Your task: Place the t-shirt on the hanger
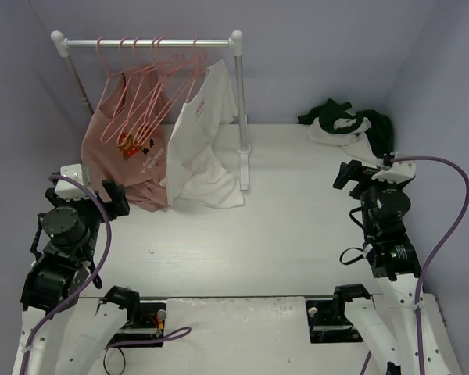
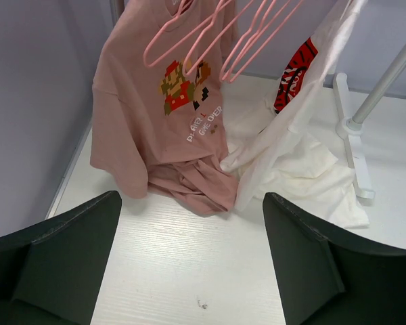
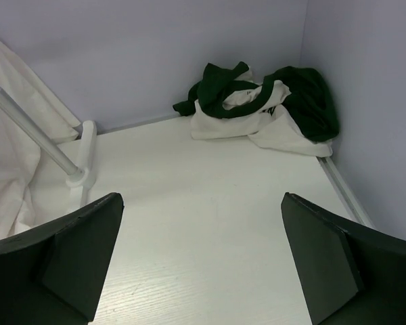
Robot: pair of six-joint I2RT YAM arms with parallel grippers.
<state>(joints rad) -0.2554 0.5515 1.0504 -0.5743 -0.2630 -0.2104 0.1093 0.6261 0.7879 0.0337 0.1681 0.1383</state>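
In the far right corner the t-shirt (image 3: 257, 108) sits crumpled, right gripper (image 3: 201, 203) gaping wide to grab it, left gripper (image 2: 191, 200) wide too.

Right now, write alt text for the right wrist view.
A crumpled green-and-white t-shirt lies in the far right corner of the table. The right gripper hangs open in front, holding nothing; at left stand a rack pole and a draped white shirt.

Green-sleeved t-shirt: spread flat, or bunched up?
Bunched up: the t-shirt lies in a rumpled heap in the far right corner of the table.
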